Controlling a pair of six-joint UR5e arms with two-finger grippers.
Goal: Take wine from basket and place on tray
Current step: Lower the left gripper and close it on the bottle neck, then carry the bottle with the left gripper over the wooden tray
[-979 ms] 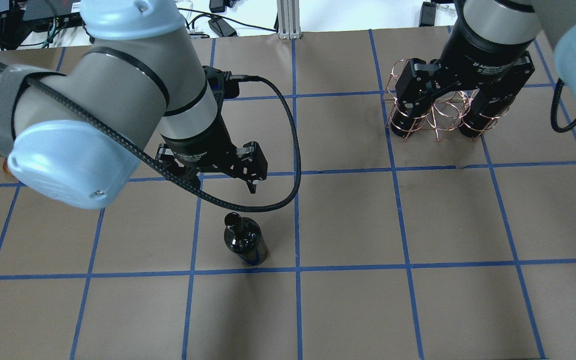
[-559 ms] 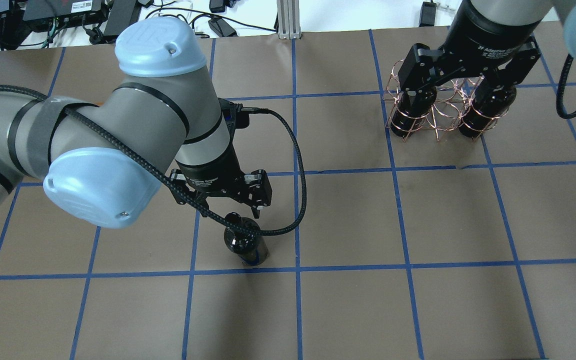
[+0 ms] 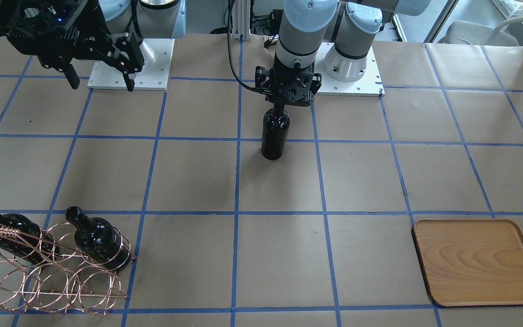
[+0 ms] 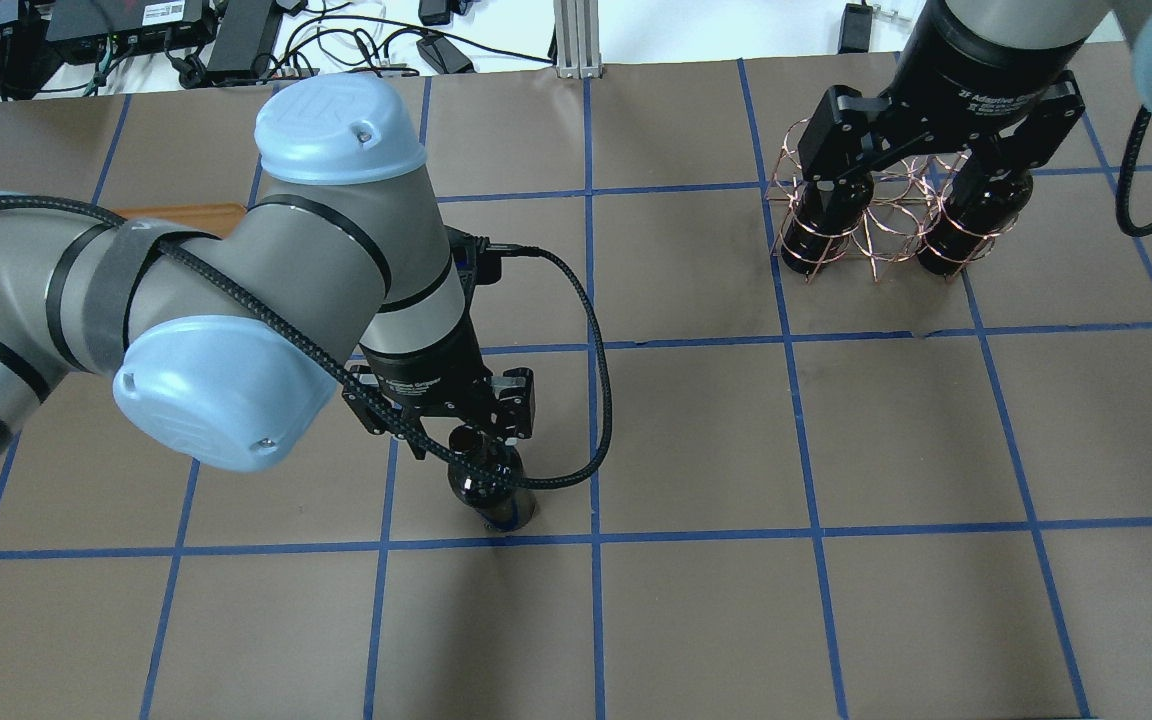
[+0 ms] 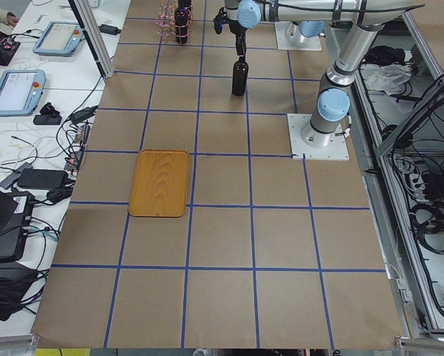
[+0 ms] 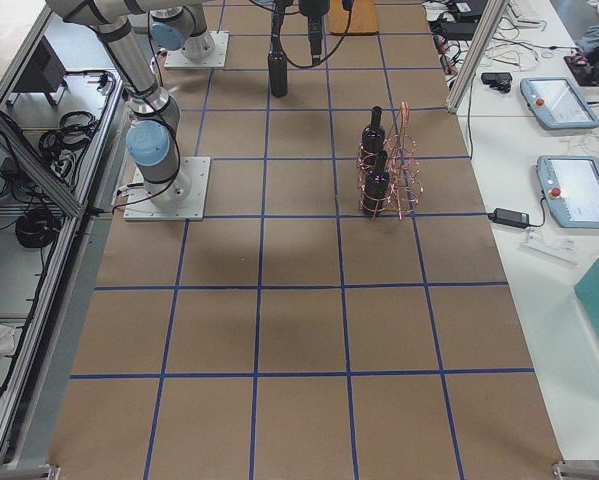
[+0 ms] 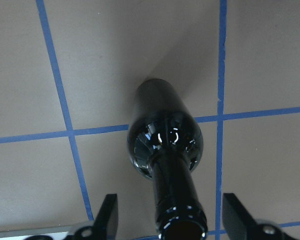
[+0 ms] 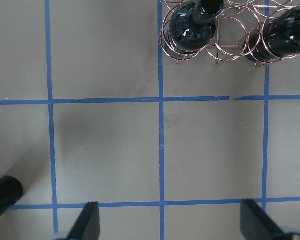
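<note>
One black wine bottle (image 3: 275,134) stands upright on the table, also seen in the overhead view (image 4: 493,487) and the left wrist view (image 7: 165,135). My left gripper (image 3: 284,103) (image 4: 451,435) is open, with its fingers (image 7: 107,220) on either side of the bottle's neck and not touching it. The copper wire basket (image 3: 48,277) (image 4: 876,225) holds two more bottles (image 3: 98,238) (image 3: 2,227). My right gripper (image 3: 102,85) (image 4: 921,175) hangs open and empty, high above the table, on my side of the basket (image 8: 215,40). The wooden tray (image 3: 477,261) (image 5: 160,182) lies empty.
The table is brown paper with a blue tape grid. White arm base plates (image 3: 130,63) sit at the robot's edge. Tablets and cables (image 5: 29,89) lie on a side bench beyond the table's far edge.
My left gripper has moved toward the standing bottle and come down so that its open fingers straddle the neck. My right gripper shifted slightly on my side of the basket, still open.
</note>
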